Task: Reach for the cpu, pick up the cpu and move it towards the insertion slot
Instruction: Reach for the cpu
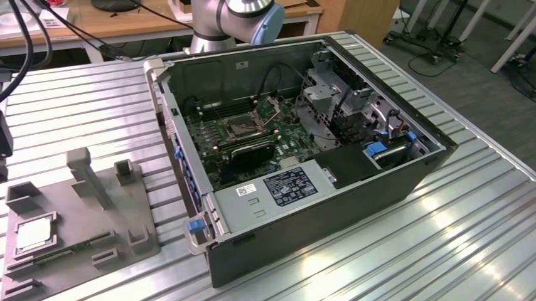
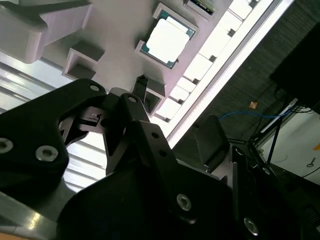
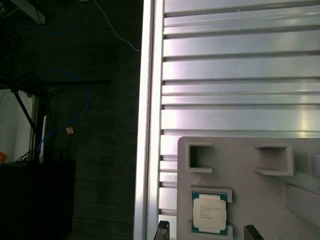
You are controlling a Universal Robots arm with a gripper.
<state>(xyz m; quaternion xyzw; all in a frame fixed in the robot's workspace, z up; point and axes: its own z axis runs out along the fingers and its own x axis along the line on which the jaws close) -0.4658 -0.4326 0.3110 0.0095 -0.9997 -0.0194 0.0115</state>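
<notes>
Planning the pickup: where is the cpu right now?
The cpu sits in a recess of the grey tray, low on the exterior view's left, apart from the open computer case.

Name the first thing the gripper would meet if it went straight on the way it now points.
Probably the cpu in the grey tray; the gripper is aimed at it, but depth is unclear.

The desk [image 1: 469,238] is a ribbed silver metal surface of parallel slats. An open black computer case [image 1: 335,219] lies on its side across the centre of the exterior view. A grey plastic tray [image 1: 125,207] rests on the slats at lower left, close beside the case.
</notes>
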